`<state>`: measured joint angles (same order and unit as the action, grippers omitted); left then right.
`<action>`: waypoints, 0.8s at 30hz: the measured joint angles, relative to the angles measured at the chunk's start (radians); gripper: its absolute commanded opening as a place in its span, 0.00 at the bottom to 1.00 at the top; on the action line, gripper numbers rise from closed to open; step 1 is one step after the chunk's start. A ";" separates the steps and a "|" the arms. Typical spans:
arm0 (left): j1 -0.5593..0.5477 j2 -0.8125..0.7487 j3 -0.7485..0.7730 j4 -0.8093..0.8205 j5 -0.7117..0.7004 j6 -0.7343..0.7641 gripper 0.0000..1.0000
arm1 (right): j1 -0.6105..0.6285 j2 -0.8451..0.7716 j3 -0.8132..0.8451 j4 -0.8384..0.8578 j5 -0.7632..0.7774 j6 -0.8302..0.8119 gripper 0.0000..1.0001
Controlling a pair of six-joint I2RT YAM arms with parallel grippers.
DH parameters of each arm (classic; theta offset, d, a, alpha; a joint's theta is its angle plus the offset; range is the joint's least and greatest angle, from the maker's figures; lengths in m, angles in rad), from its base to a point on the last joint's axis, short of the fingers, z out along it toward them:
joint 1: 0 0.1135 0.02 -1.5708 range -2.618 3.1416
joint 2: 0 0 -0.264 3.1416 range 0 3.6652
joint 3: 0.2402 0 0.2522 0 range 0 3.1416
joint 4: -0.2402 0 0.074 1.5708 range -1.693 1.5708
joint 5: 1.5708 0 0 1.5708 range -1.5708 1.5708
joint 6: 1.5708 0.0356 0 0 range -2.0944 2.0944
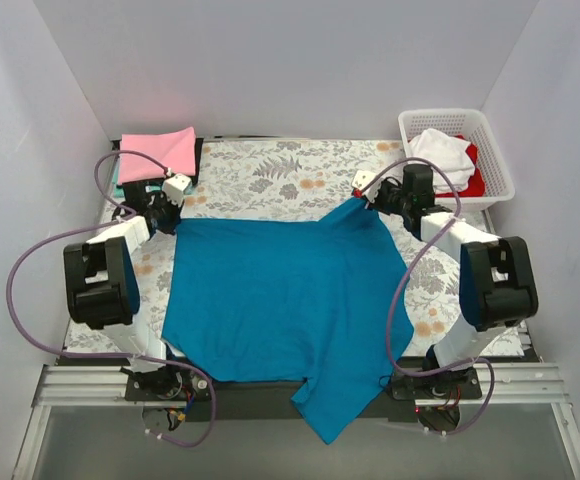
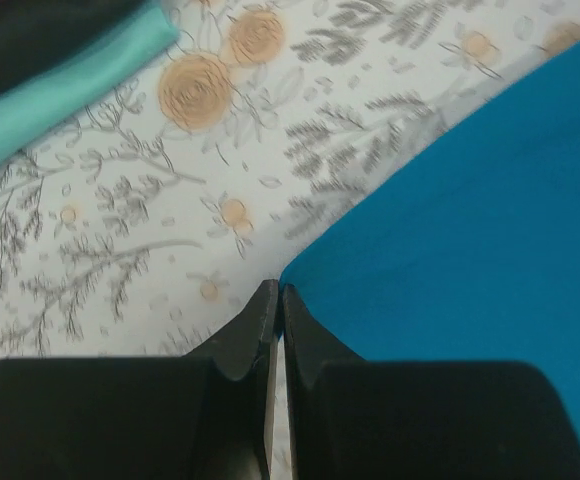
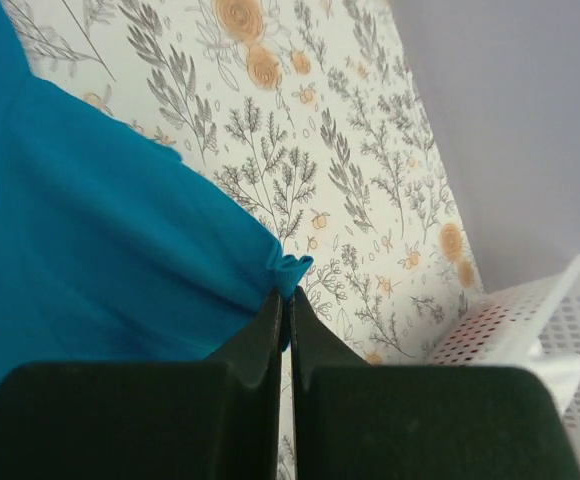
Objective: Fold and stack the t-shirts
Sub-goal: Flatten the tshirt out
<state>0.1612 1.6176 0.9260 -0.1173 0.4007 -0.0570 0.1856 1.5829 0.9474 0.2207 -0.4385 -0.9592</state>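
A deep teal-blue t-shirt [image 1: 280, 300] lies spread on the floral cloth, its lower end hanging over the near table edge. My left gripper [image 1: 174, 213] is shut on its far left corner, low at the cloth; in the left wrist view the jaws [image 2: 278, 292] pinch the shirt's corner [image 2: 450, 230]. My right gripper [image 1: 366, 198] is shut on its far right corner, lifted into a peak; in the right wrist view a tuft of the shirt [image 3: 120, 230] pokes out at the fingertips [image 3: 288, 294]. A folded pink t-shirt [image 1: 158, 152] lies on black and aqua shirts at the back left.
A white lattice basket [image 1: 495, 165] at the back right holds a white t-shirt [image 1: 440, 152] and a red one [image 1: 473, 182]; its corner shows in the right wrist view [image 3: 530, 330]. The aqua shirt [image 2: 60, 80] and black shirt [image 2: 20, 35] lie just beyond my left gripper. White walls enclose the table.
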 measured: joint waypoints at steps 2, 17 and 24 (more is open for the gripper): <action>-0.001 0.122 0.089 0.014 -0.008 -0.006 0.00 | 0.000 0.095 0.048 0.011 0.017 -0.017 0.01; -0.002 0.373 0.381 0.034 -0.016 -0.001 0.00 | 0.005 0.331 0.317 0.069 0.090 -0.075 0.01; -0.002 0.368 0.377 0.012 0.028 0.061 0.00 | 0.016 0.253 0.218 0.070 0.116 -0.084 0.01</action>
<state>0.1593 1.9858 1.3033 -0.1055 0.4290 0.0040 0.2012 1.8355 1.1652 0.2905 -0.3229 -1.0435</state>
